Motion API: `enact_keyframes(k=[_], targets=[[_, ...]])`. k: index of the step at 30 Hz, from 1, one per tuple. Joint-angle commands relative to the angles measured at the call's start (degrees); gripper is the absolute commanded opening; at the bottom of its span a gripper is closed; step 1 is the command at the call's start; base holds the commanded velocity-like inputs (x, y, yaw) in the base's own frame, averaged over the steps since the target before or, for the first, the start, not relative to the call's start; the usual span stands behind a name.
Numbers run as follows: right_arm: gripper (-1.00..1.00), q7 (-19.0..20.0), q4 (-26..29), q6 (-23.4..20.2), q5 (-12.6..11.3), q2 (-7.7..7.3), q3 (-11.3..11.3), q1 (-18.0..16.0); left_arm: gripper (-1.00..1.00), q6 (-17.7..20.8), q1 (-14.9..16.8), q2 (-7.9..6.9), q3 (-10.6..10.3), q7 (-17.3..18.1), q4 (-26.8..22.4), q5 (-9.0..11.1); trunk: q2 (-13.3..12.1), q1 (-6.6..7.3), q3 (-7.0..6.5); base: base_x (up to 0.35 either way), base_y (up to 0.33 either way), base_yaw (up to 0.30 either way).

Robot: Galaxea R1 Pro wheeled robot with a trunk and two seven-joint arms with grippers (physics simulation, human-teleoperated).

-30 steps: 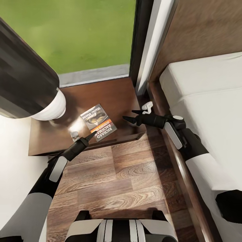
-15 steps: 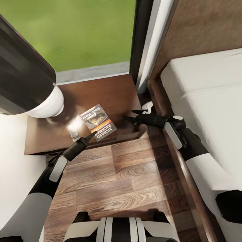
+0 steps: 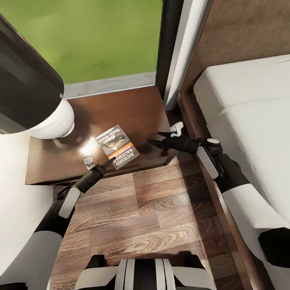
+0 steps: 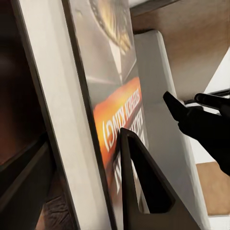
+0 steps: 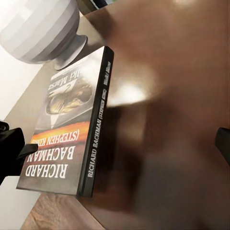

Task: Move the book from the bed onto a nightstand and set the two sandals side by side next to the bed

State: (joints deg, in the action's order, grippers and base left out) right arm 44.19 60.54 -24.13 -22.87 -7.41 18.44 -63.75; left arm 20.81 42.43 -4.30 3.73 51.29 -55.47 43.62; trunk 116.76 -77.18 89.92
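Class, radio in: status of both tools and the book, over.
Left tool at the book's near edge, gripping it. Right tool open, empty, beside nightstand. Book held above nightstand near lamp. Nothing blocking.

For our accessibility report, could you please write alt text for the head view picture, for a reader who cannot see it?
A paperback book is held above a dark wooden nightstand beside a white lamp base. The left gripper holds the book's near edge, and the open right gripper hovers to its right. A light-grey bed is at the right, and green grass shows behind the glass.
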Motion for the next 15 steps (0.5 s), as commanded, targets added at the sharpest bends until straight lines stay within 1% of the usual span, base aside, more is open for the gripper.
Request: enact_keyframes(k=[1, 3, 6, 13, 15], targets=[[1.00, -0.13, 0.02, -0.48, -0.60, -0.06, 0.11, -0.04, -1.00, 0.55, 0.02, -0.01, 0.29, 0.23, 0.02, 0.41, 0.01, 0.00, 0.02, 0.000, 0.000, 0.000], [1.00, -0.15, 0.01, -0.48, -0.60, -0.06, 0.11, -0.05, -1.00, 0.55, 0.02, -0.06, 1.09, 0.47, 0.02, 0.41, 0.01, 0.00, 0.02, 0.000, 0.000, 0.000], [1.00, -0.15, 0.02, -0.48, -0.60, -0.06, 0.11, -0.05, -1.00, 0.55, 0.02, -0.09, 1.30, 0.47, 0.02, 0.46, 0.01, 0.00, 0.02, 0.073, 0.000, 0.000], [1.00, -0.15, 0.05, -0.48, -0.60, -0.06, 0.11, -0.05, -1.00, 0.55, 0.02, -0.07, 1.37, 0.47, 0.60, 0.42, 0.01, 0.00, 0.02, 0.247, 0.000, 0.000], [1.00, -0.15, 0.04, -0.48, -0.60, -0.06, 0.11, -0.04, -1.00, 0.55, 0.02, -0.08, 1.37, 0.50, 0.63, 0.40, 0.01, 0.00, 0.02, 0.180, 0.000, 0.000]])
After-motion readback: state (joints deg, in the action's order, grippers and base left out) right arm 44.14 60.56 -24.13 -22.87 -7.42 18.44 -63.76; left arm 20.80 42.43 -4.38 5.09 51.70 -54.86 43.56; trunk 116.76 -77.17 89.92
